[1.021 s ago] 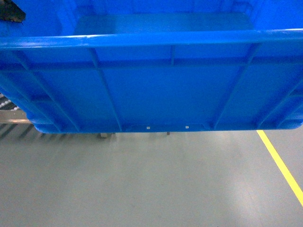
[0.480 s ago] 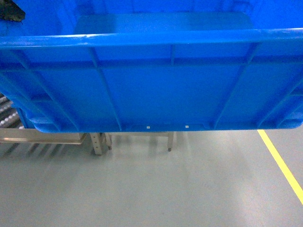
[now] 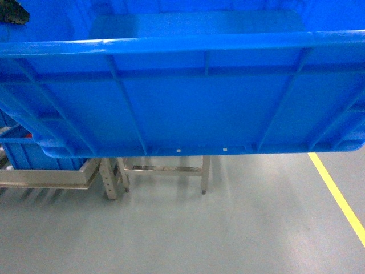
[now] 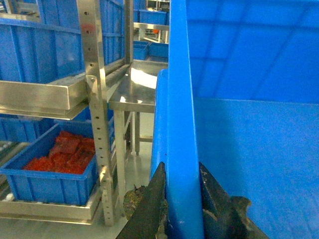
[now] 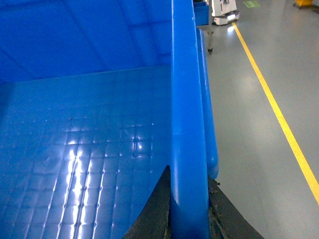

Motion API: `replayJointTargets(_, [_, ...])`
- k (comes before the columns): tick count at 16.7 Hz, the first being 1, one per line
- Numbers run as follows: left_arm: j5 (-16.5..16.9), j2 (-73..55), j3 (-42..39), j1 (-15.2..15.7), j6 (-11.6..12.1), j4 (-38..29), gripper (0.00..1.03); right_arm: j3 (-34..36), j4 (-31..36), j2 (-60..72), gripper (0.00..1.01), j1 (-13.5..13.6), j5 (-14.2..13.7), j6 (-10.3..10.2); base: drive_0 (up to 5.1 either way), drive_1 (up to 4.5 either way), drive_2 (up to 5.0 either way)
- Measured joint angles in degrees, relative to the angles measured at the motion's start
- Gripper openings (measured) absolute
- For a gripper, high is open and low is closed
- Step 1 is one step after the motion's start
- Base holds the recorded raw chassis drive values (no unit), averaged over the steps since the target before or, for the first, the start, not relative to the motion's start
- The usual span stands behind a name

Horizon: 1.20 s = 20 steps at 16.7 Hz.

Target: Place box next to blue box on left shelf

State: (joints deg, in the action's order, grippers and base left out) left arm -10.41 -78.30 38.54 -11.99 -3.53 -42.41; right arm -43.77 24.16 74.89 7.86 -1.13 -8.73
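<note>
Blue plastic box (image 3: 188, 97): open-topped, thick rim, ribbed outer wall; fills the upper half of the head view, held off the grey floor (image 3: 188, 228) with nothing under it. Inside floor smooth, with a faint grid pattern in the right wrist view.

Left gripper (image 4: 183, 199): clenched on the box's left wall, one dark finger (image 4: 149, 209) outside, the other inside, rim between them.

Right gripper (image 5: 188, 209): clenched on the box's right wall in the same manner, one finger (image 5: 157, 209) against the inner face, the other on the outer side.

Shelf (image 4: 97, 99): steel rack with perforated uprights, to the left of the held box and apart from it; its legs show below the box in the head view. Blue crates sit on its upper level; one lower blue crate (image 4: 50, 169) holds red pieces (image 4: 62, 154).

Steel table (image 4: 134, 89): just beyond the rack, bare top catching the light.

Yellow line (image 3: 336, 194): painted on the floor, at the right, running away from the robot.
</note>
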Motion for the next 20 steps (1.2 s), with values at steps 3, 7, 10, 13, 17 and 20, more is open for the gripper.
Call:
replayJointTargets(3, [0.0,0.0,0.0,0.0,-0.2,0.2,0.10,0.0,-0.1,0.0,0.08,0.0,-0.1,0.0,-1.6,0.86,0.9])
replayJointTargets(7, [-0.1,0.1,0.0,-0.3,-0.1,0.4,0.10,0.0,-0.5,0.0,0.08,0.0,-0.3,0.1,-4.7,2.66,2.7])
replayJointTargets(10, [-0.1,0.1,0.0,-0.2,-0.1,0.4,0.10,0.0,-0.5,0.0,0.08,0.0,-0.2,0.1,-4.9,2.43,2.4])
replayJointTargets(13, [-0.1,0.1,0.0,-0.2,-0.1,0.2,0.10,0.0,-0.3,-0.1,0.08,0.0,-0.2,0.1,-4.9,2.41,2.4])
replayJointTargets(17, [-0.1,0.1,0.0,-0.2,-0.1,0.3,0.10,0.0,-0.3,-0.1,0.08,0.0,-0.2,0.1,-4.9,2.43,2.4])
replayJointTargets(20, [-0.1,0.1,0.0,-0.2,-0.1,0.2,0.10,0.0,-0.3,-0.1,0.08,0.0,-0.2,0.1,-4.9,2.44,2.4])
